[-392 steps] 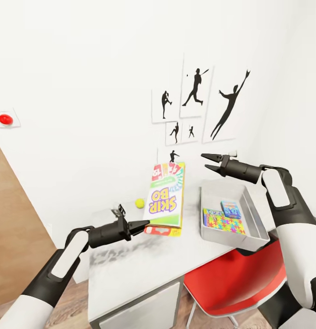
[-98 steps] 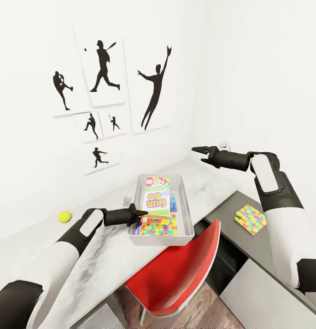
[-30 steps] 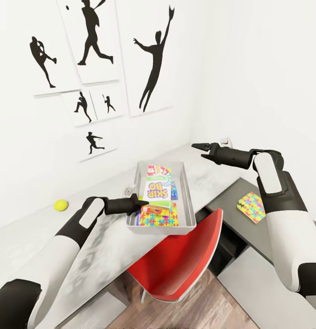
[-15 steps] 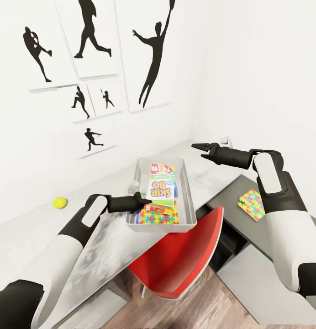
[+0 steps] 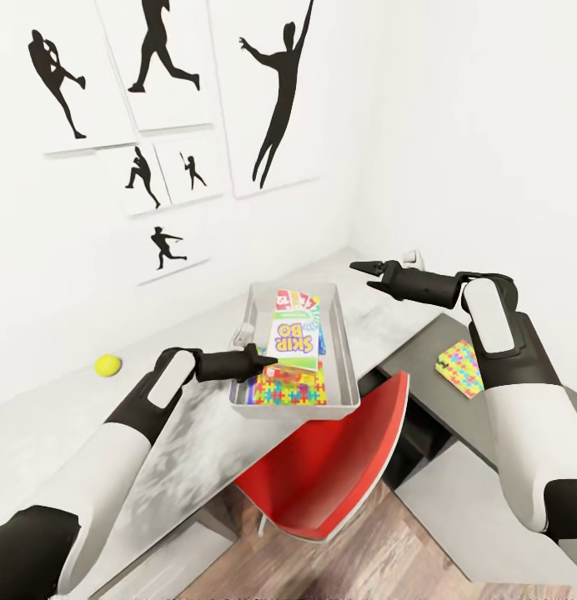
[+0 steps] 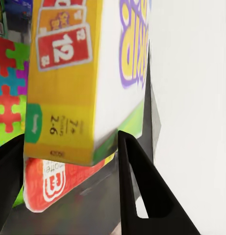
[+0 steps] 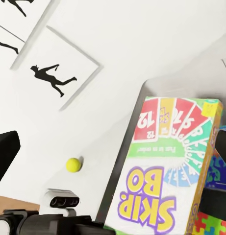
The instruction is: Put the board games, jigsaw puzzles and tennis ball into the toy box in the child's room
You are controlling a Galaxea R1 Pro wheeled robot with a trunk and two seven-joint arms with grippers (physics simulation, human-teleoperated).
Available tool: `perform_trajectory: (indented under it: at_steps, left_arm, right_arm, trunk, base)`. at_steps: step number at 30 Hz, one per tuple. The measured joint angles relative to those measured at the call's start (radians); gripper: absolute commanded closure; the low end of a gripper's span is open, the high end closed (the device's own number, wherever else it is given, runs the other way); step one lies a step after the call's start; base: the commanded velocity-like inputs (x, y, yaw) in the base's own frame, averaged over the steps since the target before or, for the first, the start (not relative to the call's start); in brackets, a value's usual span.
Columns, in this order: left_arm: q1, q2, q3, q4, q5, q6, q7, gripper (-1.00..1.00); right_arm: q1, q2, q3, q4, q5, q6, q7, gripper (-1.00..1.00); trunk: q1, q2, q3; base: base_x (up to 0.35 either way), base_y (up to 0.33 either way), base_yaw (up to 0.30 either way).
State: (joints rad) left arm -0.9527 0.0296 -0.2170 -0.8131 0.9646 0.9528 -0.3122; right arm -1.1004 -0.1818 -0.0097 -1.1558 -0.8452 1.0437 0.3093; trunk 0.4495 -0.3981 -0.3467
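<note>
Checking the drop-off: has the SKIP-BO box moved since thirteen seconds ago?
Yes. The SKIP-BO box, then outside the toy box, is now over it, above the jigsaw puzzle, between the left gripper's jaws.

The scene was lit brightly and evenly; no single source could be made out; the white wall [image 5: 455, 125] was nearly washed out. Soft, mottled shadows were cast on the table [image 5: 63, 442] beneath the left arm. Straight lines were bowed toward the head view's edges. In the left wrist view the SKIP-BO box [image 6: 88, 73] was blurred by closeness; its print was smeared.
</note>
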Motion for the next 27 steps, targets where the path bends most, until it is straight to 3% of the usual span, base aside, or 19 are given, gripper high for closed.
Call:
perform_trajectory:
  at_steps: [8,17,27]
  left_arm:
    - [-0.03,0.001,0.001,-0.033,0.001,0.038,0.003,1.0]
    - [-0.033,0.004,0.004,-0.059,0.005,0.065,0.074,1.0]
    - [-0.033,0.005,0.004,-0.059,0.009,0.07,0.083,1.0]
  right_arm:
    - [0.0,0.001,0.0,0.0,0.0,0.0,0.0,-1.0]
    - [0.0,0.001,0.0,0.0,0.0,0.0,0.001,-1.0]
    - [0.0,0.001,0.0,-0.001,0.0,0.0,0.001,-1.0]
  trunk:
    - [0.0,0.0,-0.012]
    - [0.0,0.0,-0.014]
    - [0.0,0.0,-0.014]
  base:
    - [0.0,0.0,0.0]
    - [0.0,0.0,0.0]
    - [0.0,0.0,0.0]
